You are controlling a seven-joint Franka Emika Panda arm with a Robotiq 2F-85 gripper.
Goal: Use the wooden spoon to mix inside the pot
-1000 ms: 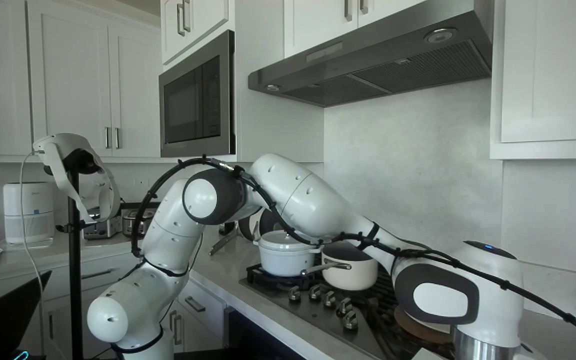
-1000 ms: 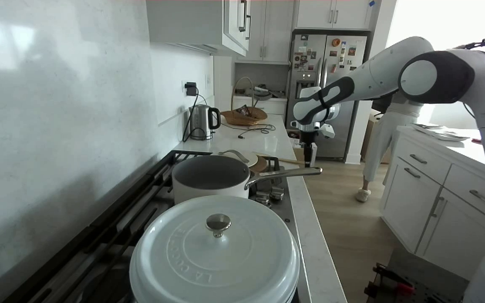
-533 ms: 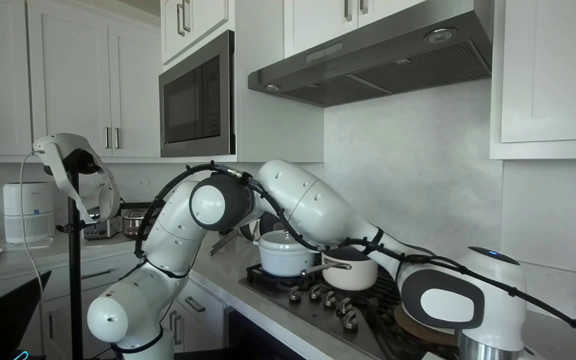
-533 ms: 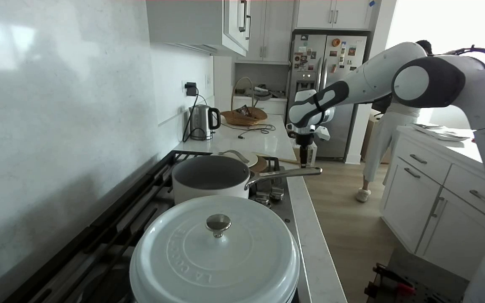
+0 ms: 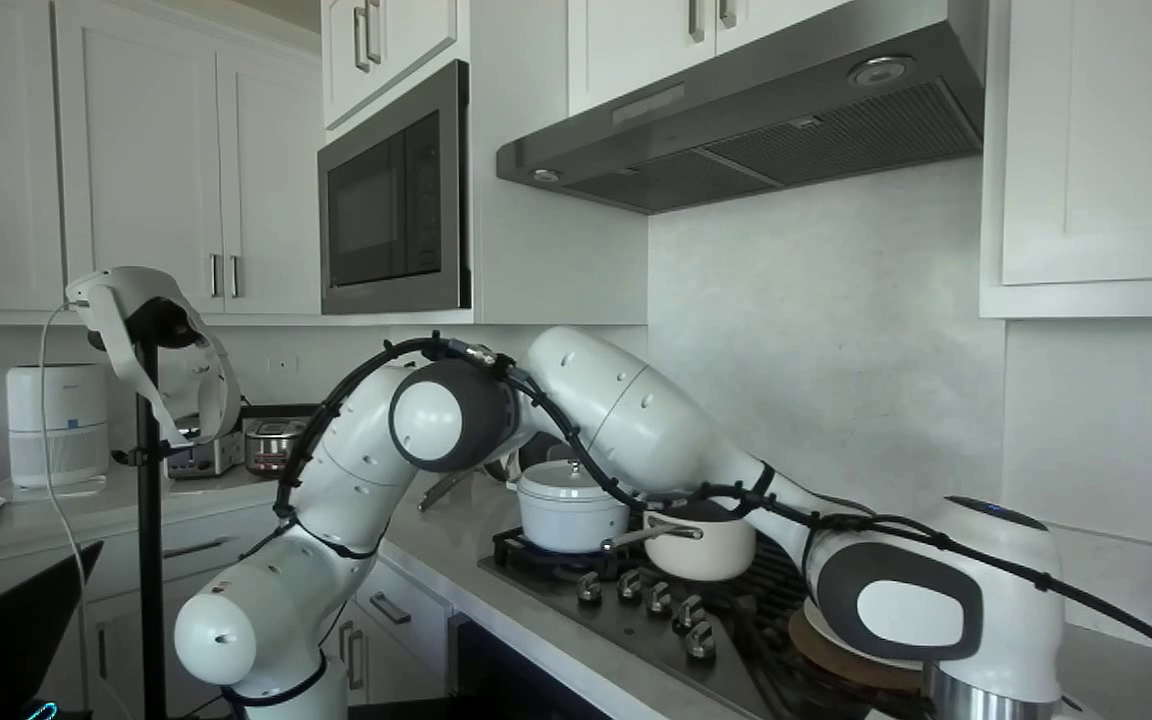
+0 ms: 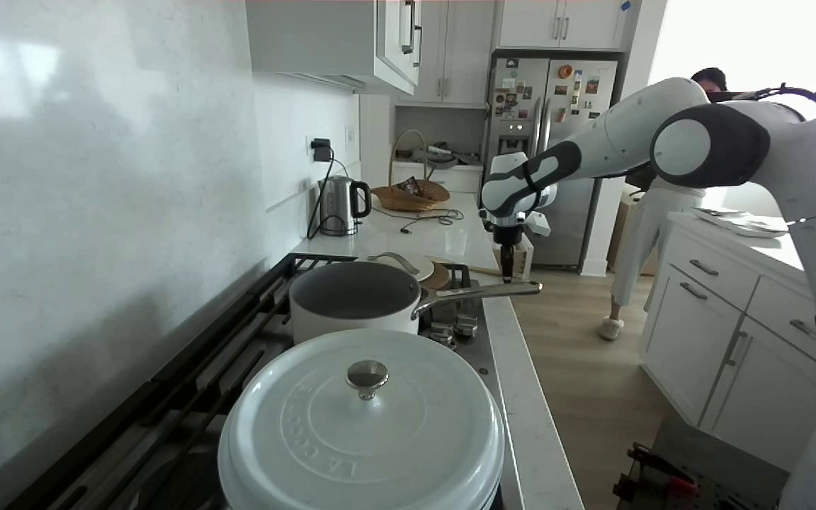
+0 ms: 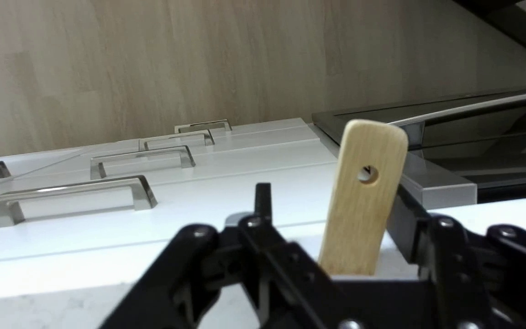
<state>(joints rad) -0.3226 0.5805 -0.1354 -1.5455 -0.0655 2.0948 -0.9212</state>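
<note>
The wooden spoon's light-tan handle, with a round hole near its end, stands between my fingers in the wrist view, closer to the right finger. My gripper is open around it, with a gap at the left finger. In an exterior view the handle sticks out past the counter edge, and the gripper is at its end. The spoon's bowl is hidden. The white pot with grey inside and a metal handle stands on the stove; it also shows in an exterior view.
A larger lidded white pot stands beside the pot. A pale lid lies on a brown round board at the stove's end. A kettle and basket are further back. Drawer handles face the gripper below.
The arm has lowered and reached farther along the counter. In an exterior view my gripper has moved left, toward the counter edge and the spoon's handle end.
</note>
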